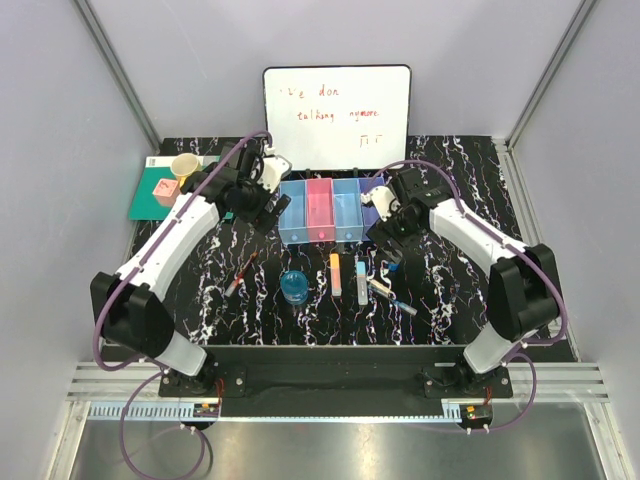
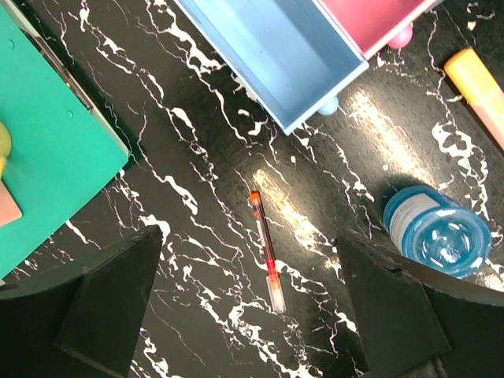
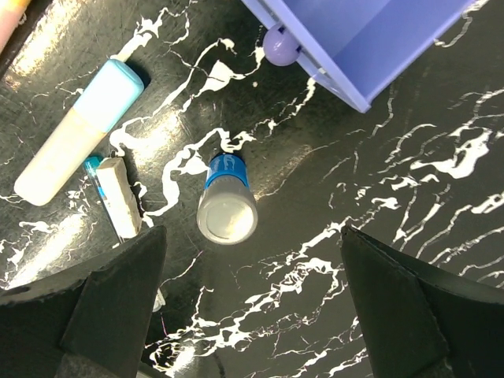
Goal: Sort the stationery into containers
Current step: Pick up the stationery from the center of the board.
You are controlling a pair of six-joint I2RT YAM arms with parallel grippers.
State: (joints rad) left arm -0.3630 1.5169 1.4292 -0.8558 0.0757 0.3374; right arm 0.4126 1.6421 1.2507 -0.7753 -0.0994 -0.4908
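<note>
The four joined bins (image 1: 333, 212) stand at the table's back middle: blue, pink, blue, purple. In front lie a dark-red pen (image 1: 240, 274), a round blue jar (image 1: 294, 286), an orange marker (image 1: 335, 274), a light-blue marker (image 1: 361, 280) and small white/blue pens (image 1: 388, 292). My left gripper (image 1: 274, 208) is open and empty beside the left blue bin (image 2: 276, 55), above the red pen (image 2: 266, 252); the jar (image 2: 437, 232) is to its right. My right gripper (image 1: 386, 228) is open and empty by the purple bin (image 3: 370, 39), above a white tube with a blue band (image 3: 226, 206).
A green mat (image 1: 150, 205) at the back left holds a pink cube (image 1: 165, 188) and a yellow cup (image 1: 185, 165). A whiteboard (image 1: 337, 115) stands behind the bins. The light-blue marker (image 3: 79, 142) and a small white piece (image 3: 120, 197) lie left of the tube.
</note>
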